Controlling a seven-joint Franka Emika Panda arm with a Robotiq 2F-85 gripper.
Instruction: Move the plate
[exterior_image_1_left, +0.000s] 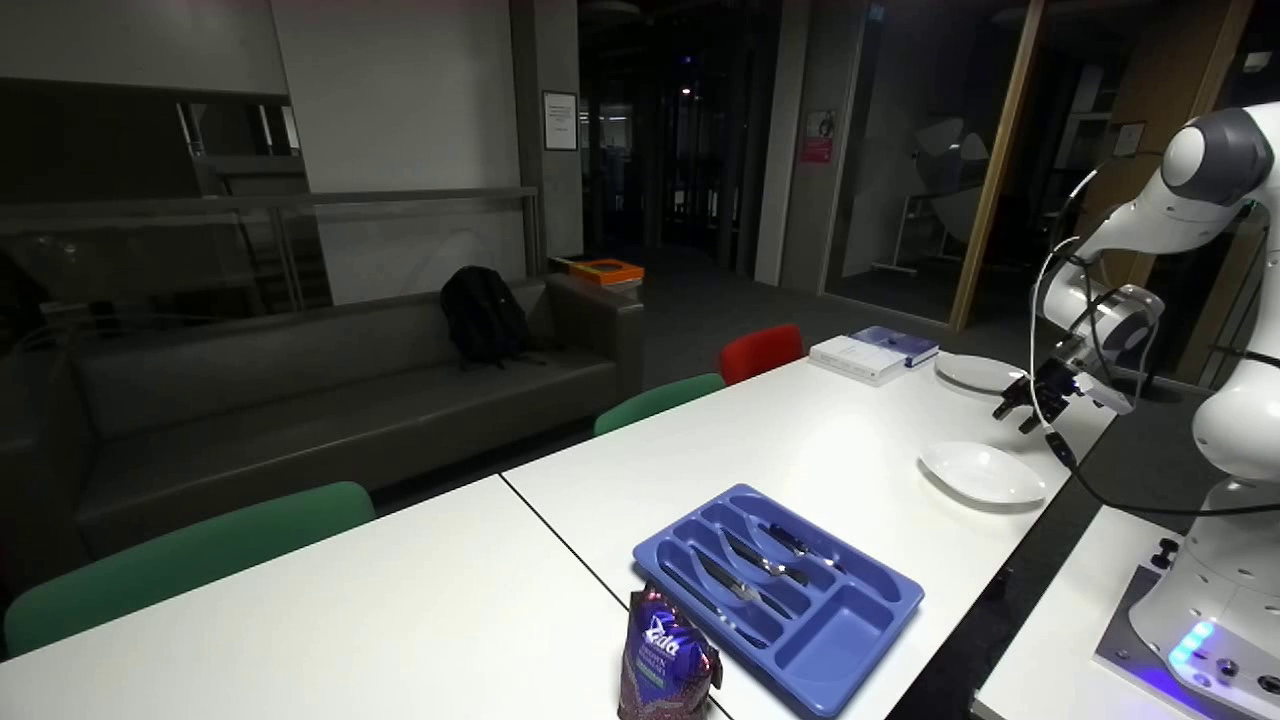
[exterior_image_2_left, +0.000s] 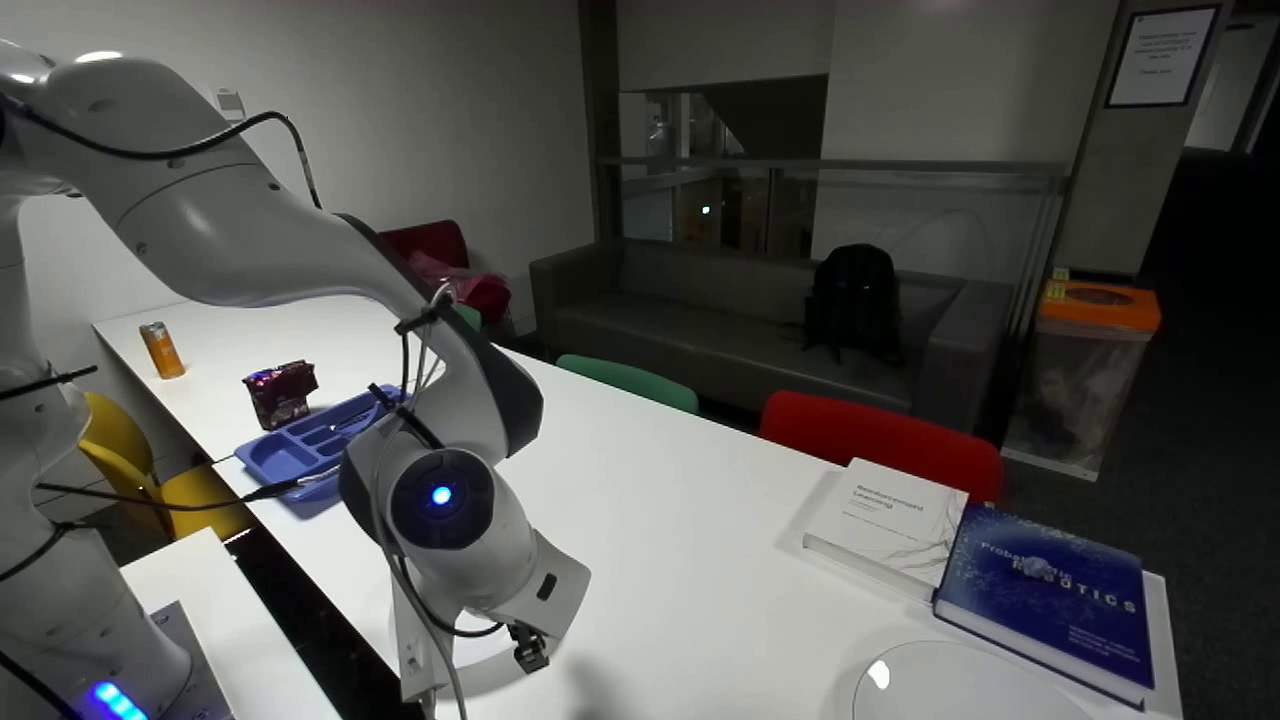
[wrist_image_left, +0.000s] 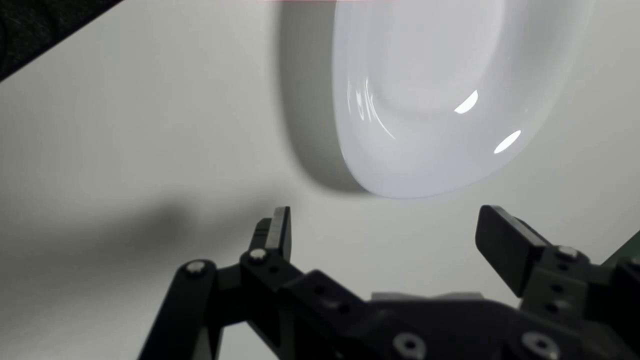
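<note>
The plate (exterior_image_1_left: 980, 373), white, round and shallow, lies on the white table near the books. Part of it shows at the bottom edge of an exterior view (exterior_image_2_left: 960, 685). It is not visible in the wrist view. A smaller white dish (exterior_image_1_left: 983, 474) with a drawn-out corner lies nearer the robot base. It fills the top of the wrist view (wrist_image_left: 425, 150). My gripper (exterior_image_1_left: 1014, 418) is above the table, between plate and dish. In the wrist view its fingers (wrist_image_left: 385, 215) are wide apart with nothing between them, just short of the dish's rim.
A blue cutlery tray (exterior_image_1_left: 850, 640) and a purple packet (exterior_image_1_left: 665, 660) stand farther along the table. A white book (exterior_image_2_left: 885, 515) and a blue book (exterior_image_2_left: 1045, 590) lie beside the plate. An orange can (exterior_image_2_left: 162, 350) stands at the far end. Red (exterior_image_1_left: 762, 352) and green chairs (exterior_image_1_left: 655, 402) line one side.
</note>
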